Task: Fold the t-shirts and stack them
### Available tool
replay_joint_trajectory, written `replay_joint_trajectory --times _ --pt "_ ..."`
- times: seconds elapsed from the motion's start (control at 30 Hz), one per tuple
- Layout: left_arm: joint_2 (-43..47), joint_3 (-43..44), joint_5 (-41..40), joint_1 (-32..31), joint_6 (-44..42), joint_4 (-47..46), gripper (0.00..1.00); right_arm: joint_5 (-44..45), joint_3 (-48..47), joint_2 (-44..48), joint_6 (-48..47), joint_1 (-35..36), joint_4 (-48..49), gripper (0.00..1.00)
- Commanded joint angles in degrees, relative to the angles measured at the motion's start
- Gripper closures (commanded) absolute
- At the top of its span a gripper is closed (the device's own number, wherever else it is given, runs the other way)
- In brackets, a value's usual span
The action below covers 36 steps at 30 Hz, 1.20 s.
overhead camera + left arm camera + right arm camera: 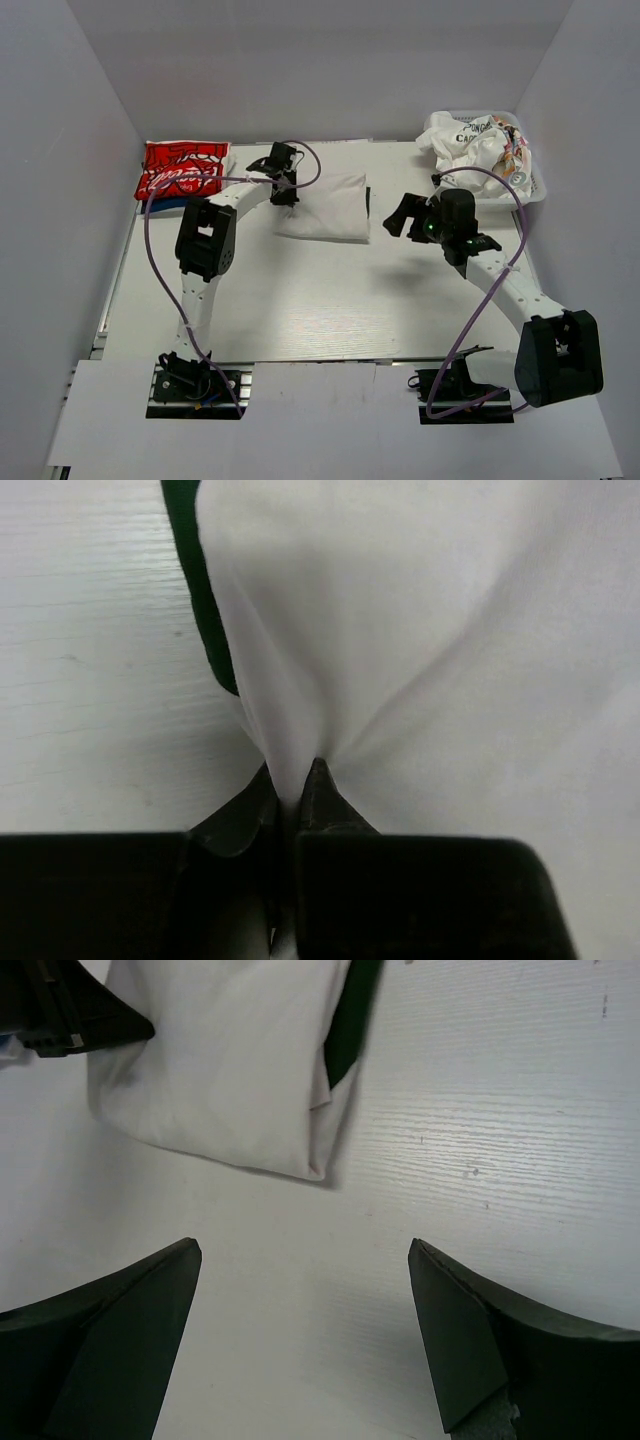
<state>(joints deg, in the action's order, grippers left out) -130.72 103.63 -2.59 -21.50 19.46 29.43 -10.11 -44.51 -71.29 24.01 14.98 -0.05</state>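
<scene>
The pale folded shirt (pixel 325 205) was pinched in the left fingers (pixel 295 780); right fingers (pixel 305 1248) were spread empty; basketed shirts (pixel 470 145) were left unfolded.

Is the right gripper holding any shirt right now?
No, the right gripper has its fingers wide apart over the table, with the folded white t-shirt lying beyond them.
</scene>
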Motion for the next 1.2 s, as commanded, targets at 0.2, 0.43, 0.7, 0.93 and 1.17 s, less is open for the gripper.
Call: replay_joint_trajectory --times 0.2,0.43,0.7,0.93,1.17 --pt "12.14 -1.06 -23.5 0.4 -19.89 1.6 1.0 4.13 0.83 -0.26 -2.56 -0.22 0.06 0.1" --pt "18.21 -1.07 -31.42 2.51 -28.94 -1.65 1.0 3.35 1.18 -0.69 -2.13 -0.22 0.23 0.1" --pt "16.65 10.24 -32.21 6.11 -35.19 0.17 1.0 2.81 1.18 -0.17 -2.39 -0.31 0.4 0.1" --pt "16.1 13.79 -33.45 7.35 -40.02 1.77 1.0 2.99 1.09 -0.61 -2.13 -0.13 0.41 0.1" --pt "20.5 14.48 -30.72 7.35 -40.56 1.77 1.0 1.67 0.3 -2.54 -2.04 -0.3 0.14 0.1"
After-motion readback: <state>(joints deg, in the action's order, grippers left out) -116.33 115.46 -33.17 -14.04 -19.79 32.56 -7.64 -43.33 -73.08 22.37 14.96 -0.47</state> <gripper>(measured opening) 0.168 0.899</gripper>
